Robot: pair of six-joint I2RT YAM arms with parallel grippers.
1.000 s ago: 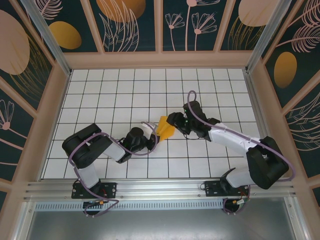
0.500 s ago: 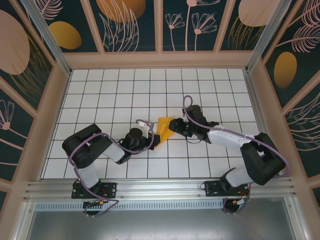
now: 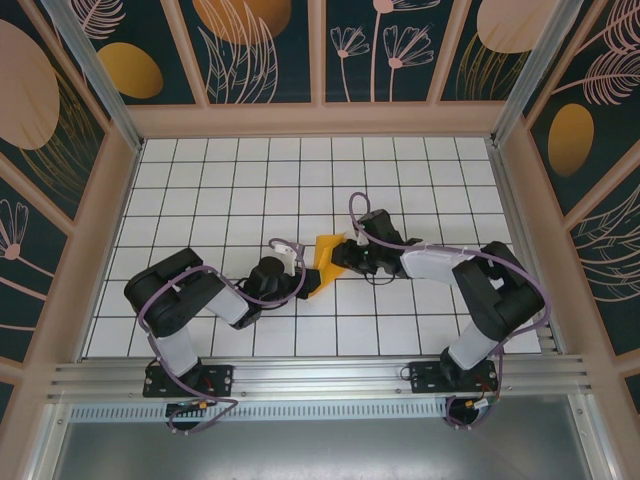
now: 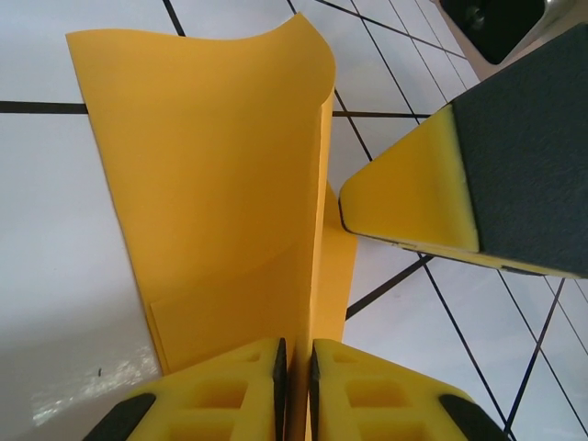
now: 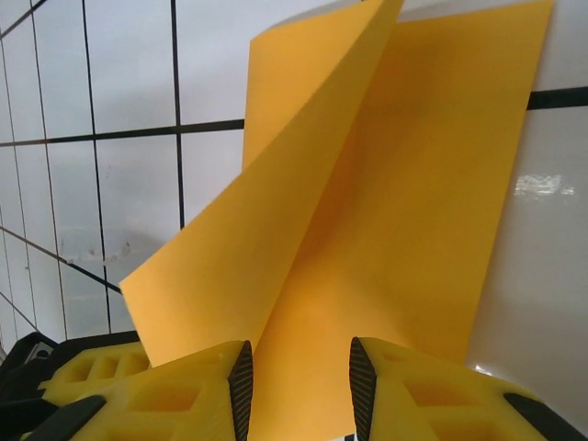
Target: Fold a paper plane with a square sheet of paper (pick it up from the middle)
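Where the left end effector (image 4: pixel 296 358) pinches shut on one edge of the square sheet of paper (image 4: pixel 220 184), the right end effector (image 5: pixel 296 367) stands with jaws apart around the opposite fold. The half-folded sheet rises from the middle of the worktop (image 3: pixel 250 190). Risk: opposed pulls could tear it or skew the crease. Whether the right pads (image 5: pixel 241 386) touch paper is cut off below; probably not yet.
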